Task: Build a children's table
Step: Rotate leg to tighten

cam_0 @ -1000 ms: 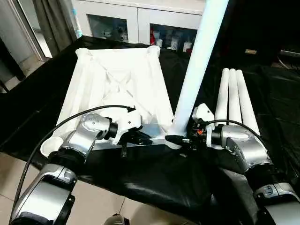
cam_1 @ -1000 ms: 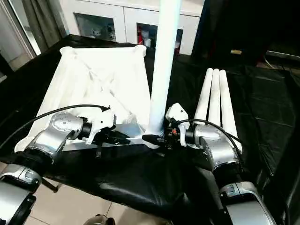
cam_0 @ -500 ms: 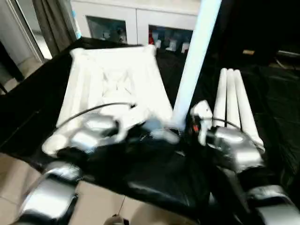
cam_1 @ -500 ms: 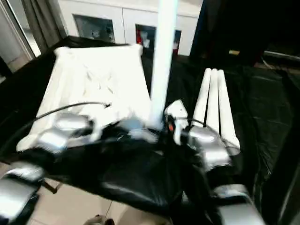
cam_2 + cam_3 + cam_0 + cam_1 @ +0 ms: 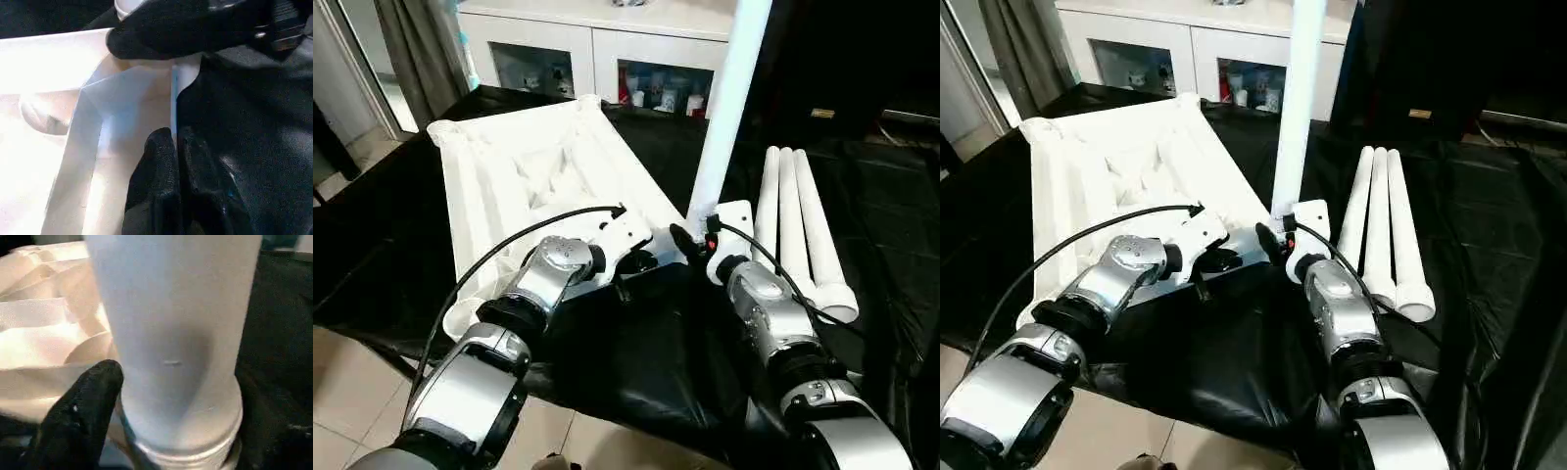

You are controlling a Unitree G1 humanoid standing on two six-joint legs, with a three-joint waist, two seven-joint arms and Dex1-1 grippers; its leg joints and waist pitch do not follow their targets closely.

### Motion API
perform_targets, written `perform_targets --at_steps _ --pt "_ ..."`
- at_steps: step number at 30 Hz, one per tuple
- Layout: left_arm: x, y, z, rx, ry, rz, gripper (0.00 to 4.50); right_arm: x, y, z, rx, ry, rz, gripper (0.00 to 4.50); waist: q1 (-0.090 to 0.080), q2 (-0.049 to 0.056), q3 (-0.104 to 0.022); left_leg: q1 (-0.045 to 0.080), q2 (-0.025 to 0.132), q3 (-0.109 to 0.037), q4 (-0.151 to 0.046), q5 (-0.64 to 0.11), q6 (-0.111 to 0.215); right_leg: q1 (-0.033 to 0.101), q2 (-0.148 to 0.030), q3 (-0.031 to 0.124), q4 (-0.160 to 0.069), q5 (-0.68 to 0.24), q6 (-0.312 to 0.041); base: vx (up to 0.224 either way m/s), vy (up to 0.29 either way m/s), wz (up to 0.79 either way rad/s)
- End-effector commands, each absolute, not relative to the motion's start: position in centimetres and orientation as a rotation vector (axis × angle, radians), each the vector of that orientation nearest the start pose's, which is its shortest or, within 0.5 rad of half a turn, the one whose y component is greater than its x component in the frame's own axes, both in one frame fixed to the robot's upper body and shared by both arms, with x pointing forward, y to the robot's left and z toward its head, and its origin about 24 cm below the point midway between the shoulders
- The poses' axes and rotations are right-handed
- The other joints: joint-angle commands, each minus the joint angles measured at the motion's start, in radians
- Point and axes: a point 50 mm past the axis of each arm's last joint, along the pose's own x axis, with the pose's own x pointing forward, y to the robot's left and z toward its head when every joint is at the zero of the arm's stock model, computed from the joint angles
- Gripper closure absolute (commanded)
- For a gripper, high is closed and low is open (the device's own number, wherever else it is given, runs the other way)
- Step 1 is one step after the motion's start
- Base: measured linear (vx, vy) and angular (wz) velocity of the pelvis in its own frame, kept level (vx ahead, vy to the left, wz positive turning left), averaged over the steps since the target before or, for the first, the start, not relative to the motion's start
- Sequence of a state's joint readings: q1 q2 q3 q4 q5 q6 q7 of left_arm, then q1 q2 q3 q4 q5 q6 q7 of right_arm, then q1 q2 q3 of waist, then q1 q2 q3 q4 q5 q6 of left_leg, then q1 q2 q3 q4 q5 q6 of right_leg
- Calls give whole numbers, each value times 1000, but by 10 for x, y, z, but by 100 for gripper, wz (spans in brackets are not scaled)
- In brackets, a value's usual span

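upturned tabletop (image 5: 538, 176) on the black cloth (image 5: 636, 343), ribbed underside up, with one leg (image 5: 724, 117) standing upright in the near corner socket. the right gripper (image 5: 690, 240) stands at the foot of this leg, its jaws spread wide with the tube between them; in the right wrist view one black finger (image 5: 83, 406) lies against the tube wall just above the flared collar, while the other finger is hidden, so whether the tube is squeezed cannot be told. the left gripper (image 5: 641, 262) has its jaws closed on the tabletop's near edge, just beside the right gripper. three spare legs (image 5: 1381, 230) lie side by side beyond the right gripper's outer side, well apart from the left gripper.

handling, as a judgement: the parts look like thin, hollow moulded plastic, so light and fairly stiff, but smooth and probably slippery under the pads. the leg is long and tapered; a hold low down, near the collar, should give the most control for seating it, whereas a high hold would let it lever in the socket. the tabletop is likely to slide on the cloth unless its rim is braced.
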State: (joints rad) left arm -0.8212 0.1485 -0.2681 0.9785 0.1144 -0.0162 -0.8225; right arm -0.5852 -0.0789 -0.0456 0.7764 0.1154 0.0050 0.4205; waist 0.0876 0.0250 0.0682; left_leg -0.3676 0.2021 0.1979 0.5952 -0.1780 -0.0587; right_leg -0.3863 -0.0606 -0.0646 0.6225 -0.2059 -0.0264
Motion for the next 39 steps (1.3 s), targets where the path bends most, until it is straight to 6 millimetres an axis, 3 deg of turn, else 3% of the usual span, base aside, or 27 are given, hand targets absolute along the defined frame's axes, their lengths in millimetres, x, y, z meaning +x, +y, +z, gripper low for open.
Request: perform_targets --at_steps 1,4,9,14,18,22,24,29,35,37,39 --pt "356 79 57 447 321 -1084 450 338 -100 32 65 225 650 70 -1 -4 -69 11 34 -26 -73 -213 30 42 -91 53 -90 -202 -197 0 0 0" --pt "349 89 56 449 323 -1177 450 333 -113 38 -1 216 796 70 4 -10 -73 7 32 -26 -69 -166 51 51 -91 52 -84 -135 -209 0 0 0" --pt "337 107 53 449 343 -1326 450 322 -136 51 -81 207 1016 70 11 -9 -75 2 37 -20 -61 -127 90 49 -88 51 -70 -45 -237 0 0 0" --pt "331 115 56 410 338 -1408 450 320 -149 58 -118 221 1097 70 11 -9 -76 6 41 -18 -60 -129 92 43 -88 50 -69 -49 -254 0 0 0" --pt "328 122 57 425 355 -1434 450 318 -153 60 -124 234 1141 70 19 -10 -74 6 41 -17 -62 -133 81 42 -88 50 -70 -72 -247 0 0 0" --pt "327 127 58 428 364 -1441 450 316 -153 61 -112 247 1180 104 22 -11 -76 5 39 -18 -60 -123 79 43 -88 50 -68 -70 -241 0 0 0" --pt "328 128 58 436 364 -1440 450 315 -153 60 -108 253 1190 134 23 -12 -79 4 38 -17 -58 -106 83 43 -87 50 -64 -42 -241 0 0 0" --pt "327 129 58 430 368 -1438 450 311 -150 56 -82 265 1207 162 24 -11 -82 0 38 -17 -54 -87 94 41 -85 49 -58 -3 -248 0 0 0" --pt "333 125 56 436 361 -1365 450 312 -146 47 -28 257 1103 173 24 -10 -79 1 39 -18 -56 -108 83 38 -87 49 -62 -40 -242 0 0 0" --pt "341 122 54 468 367 -1254 450 317 -144 36 -37 277 955 173 19 -10 -76 3 37 -18 -58 -134 66 35 -87 48 -69 -90 -235 0 0 0" --pt "345 119 54 471 369 -1193 450 319 -143 30 -40 293 881 174 13 -10 -68 8 34 -20 -63 -177 34 33 -90 49 -84 -201 -211 0 0 0"
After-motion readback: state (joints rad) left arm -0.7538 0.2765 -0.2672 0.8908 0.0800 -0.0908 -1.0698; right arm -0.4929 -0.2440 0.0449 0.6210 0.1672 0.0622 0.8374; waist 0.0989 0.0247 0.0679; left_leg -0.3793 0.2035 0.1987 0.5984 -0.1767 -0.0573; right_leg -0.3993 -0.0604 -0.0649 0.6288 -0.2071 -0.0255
